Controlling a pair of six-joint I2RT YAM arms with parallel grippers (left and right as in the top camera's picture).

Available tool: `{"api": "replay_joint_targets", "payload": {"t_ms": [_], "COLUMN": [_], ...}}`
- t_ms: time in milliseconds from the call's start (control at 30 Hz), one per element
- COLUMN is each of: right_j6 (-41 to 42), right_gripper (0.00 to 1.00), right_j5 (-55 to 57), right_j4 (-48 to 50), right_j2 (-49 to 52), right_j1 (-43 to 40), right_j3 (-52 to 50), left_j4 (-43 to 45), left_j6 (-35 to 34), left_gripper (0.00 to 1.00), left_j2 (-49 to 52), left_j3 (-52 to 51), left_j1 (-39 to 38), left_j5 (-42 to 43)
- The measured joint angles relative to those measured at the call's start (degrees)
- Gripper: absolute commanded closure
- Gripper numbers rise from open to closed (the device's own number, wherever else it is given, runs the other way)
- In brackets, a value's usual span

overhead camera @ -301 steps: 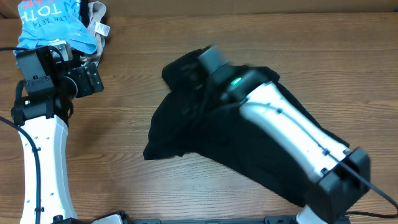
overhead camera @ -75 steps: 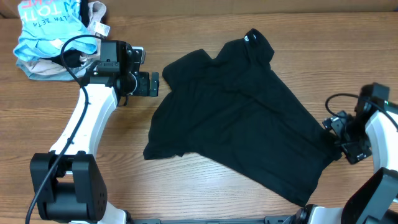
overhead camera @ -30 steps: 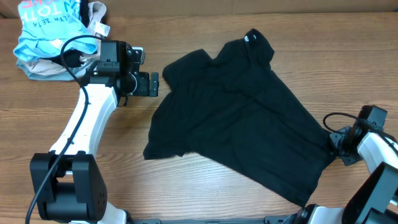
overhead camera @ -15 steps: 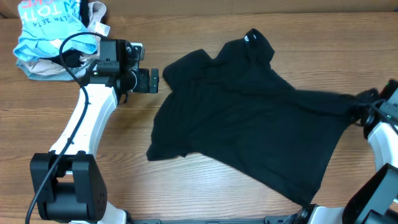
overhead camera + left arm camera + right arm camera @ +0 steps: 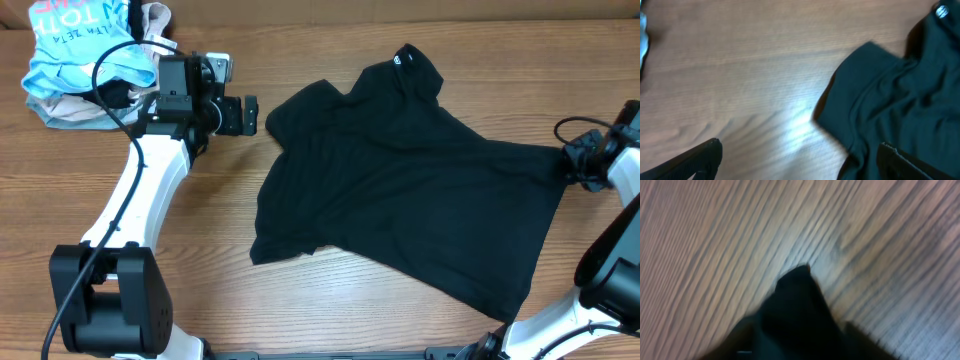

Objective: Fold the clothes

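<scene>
Wooden table (image 5: 200, 220), one black T-shirt (image 5: 400, 200), two hands: left hand (image 5: 250, 115) wide, right hand (image 5: 583, 158) unclear.

2 white arms (image 5: 135, 200) w/ black joints (image 5: 185, 88), looped black cables (image 5: 100, 65).

**A robot lab bench**

This looks like a robotics test station. A bare wood-grain table (image 5: 200, 285) carries a white-and-black left arm (image 5: 130, 210) and a matching right arm (image 5: 622, 200), with loose black cables (image 5: 108, 68) looping off them. Laundry lies on the table: a black shirt (image 5: 400, 180) spread just ahead of the left fingers (image 5: 695, 160), and a heap of other garments (image 5: 70, 60) behind them. A plain tan strip (image 5: 450, 6) runs along the far edge.
</scene>
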Motion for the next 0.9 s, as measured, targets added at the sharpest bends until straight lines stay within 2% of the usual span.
{"api": "replay_joint_targets", "payload": {"t_ms": [33, 67, 200, 400, 600, 900], "right_j6": [-0.79, -1.53, -4.87, -6.73, -7.37, -7.5], "right_gripper": [0.01, 0.0, 0.0, 0.0, 0.0, 0.0], "right_j5": [-1.01, -2.03, -8.07, -13.73, -14.21, -14.08], "right_j4": [-2.25, -4.7, -14.51, -23.91, -27.15, -27.26], "right_j2": [0.0, -0.02, -0.09, -0.52, -0.72, -0.74], "right_j1": [-0.24, -0.44, -0.7, 0.46, 3.69, 8.87], "right_j3": [1.36, 2.67, 7.85, 10.99, 10.99, 10.99], "left_j4": [1.25, 2.51, 6.67, 6.93, 6.34, 2.8], "left_j6": [0.0, 0.0, 0.11, 3.54, 7.23, 8.55], "left_gripper": [0.0, 0.0, 0.02, 0.01, 0.0, 0.0], "left_j2": [0.42, 1.05, 4.85, 14.27, 21.49, 24.46], "left_j3": [0.0, 0.0, 0.04, 3.65, 7.26, 8.96], "left_j1": [-0.2, -0.35, -2.99, -13.0, -20.11, -20.46], "left_j5": [0.74, 1.4, 3.54, 1.81, -4.04, -9.09]}}
